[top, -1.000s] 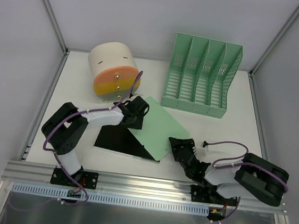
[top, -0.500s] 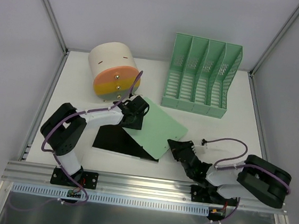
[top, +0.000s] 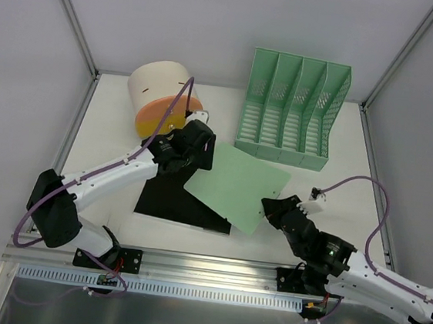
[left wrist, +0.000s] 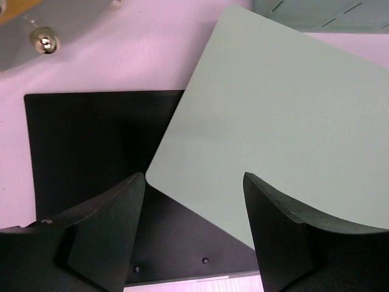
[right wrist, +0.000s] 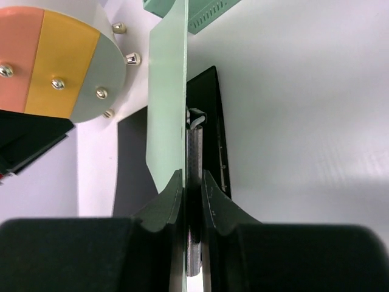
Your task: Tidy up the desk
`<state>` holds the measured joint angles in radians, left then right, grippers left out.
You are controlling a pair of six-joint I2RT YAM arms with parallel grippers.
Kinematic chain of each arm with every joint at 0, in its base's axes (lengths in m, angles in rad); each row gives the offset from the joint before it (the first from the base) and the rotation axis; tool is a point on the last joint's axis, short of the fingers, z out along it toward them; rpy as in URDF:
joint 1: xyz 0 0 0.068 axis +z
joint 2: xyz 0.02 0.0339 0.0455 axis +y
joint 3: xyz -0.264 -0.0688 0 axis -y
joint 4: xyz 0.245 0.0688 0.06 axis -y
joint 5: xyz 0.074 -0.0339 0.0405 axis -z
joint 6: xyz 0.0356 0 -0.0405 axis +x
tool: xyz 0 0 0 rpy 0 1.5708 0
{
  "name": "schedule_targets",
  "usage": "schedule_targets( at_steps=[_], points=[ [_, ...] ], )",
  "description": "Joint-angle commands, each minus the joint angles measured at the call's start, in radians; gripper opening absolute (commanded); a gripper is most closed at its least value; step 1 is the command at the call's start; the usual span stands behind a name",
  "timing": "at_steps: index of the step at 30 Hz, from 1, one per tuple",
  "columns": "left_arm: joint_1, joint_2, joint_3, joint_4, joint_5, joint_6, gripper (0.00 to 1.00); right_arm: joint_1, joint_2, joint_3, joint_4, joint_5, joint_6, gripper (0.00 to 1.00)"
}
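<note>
Occupying the whole middle of the overhead view, the desk (top: pixel 108 123) ran from the aluminium rail (top: pixel 213 268) at 6 o'clock to the grey back wall (top: pixel 231 24) at 12 o'clock. It was judged rigid, heavy and fixed in place, with a smooth matte top. It was not itself a thing to be gripped, and flat items on it would likely slide and be hard to get under, so they are best taken at a raised or overhanging edge. A mint-green file rack (top: pixel 291 112) stood at 1 o'clock, upright, its slots facing 6 o'clock. A cream drum (top: pixel 161 94) with an orange and yellow face lay at 11 o'clock. A green sheet (top: pixel 237 186) sat just toward 5 o'clock of centre, its 9 o'clock corner overlapping a black sheet (top: pixel 167 202) lying flat at 7 o'clock. Whether the two touched could not be told. The green sheet appeared thin, light and somewhat flexible. The left gripper (top: pixel 200 154) hovered over that overlapping corner with jaws apart and nothing between them. The right gripper (top: pixel 272 210), at 5 o'clock, was pinched closed on the green sheet's near edge, the sheet showing edge-on in the right wrist view.
</note>
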<state>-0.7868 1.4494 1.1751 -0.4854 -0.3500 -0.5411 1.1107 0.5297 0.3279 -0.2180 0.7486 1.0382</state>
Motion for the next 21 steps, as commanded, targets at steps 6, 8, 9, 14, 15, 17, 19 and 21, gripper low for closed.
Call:
schedule_targets(
  at_steps=[6, 8, 9, 14, 15, 17, 19, 21],
  points=[
    [-0.028, -0.133, 0.058, -0.097, -0.053, 0.023, 0.68, 0.005, 0.024, 0.281, -0.267, 0.023, -0.316, 0.01],
    [-0.029, -0.152, 0.076, -0.125, -0.027, 0.026, 0.69, 0.006, 0.067, 0.368, -0.264, -0.003, -0.389, 0.01],
    [-0.031, -0.156, 0.105, -0.139, -0.020, 0.027, 0.69, 0.006, 0.082, 0.402, -0.267, -0.015, -0.418, 0.01],
    [-0.031, -0.193, 0.179, -0.231, -0.003, 0.040, 0.72, 0.005, 0.156, 0.591, -0.288, -0.092, -0.599, 0.01],
    [-0.031, -0.201, 0.192, -0.261, -0.006, 0.043, 0.72, 0.006, 0.162, 0.641, -0.291, -0.095, -0.616, 0.01],
    [-0.031, -0.234, 0.202, -0.283, -0.026, 0.046, 0.72, 0.005, 0.187, 0.693, -0.322, -0.089, -0.659, 0.01],
    [-0.031, -0.273, 0.205, -0.308, -0.044, 0.049, 0.73, 0.005, 0.207, 0.769, -0.339, -0.083, -0.682, 0.01],
    [-0.031, -0.300, 0.213, -0.349, -0.072, 0.044, 0.73, 0.005, 0.243, 0.847, -0.362, -0.068, -0.724, 0.01]
  ],
)
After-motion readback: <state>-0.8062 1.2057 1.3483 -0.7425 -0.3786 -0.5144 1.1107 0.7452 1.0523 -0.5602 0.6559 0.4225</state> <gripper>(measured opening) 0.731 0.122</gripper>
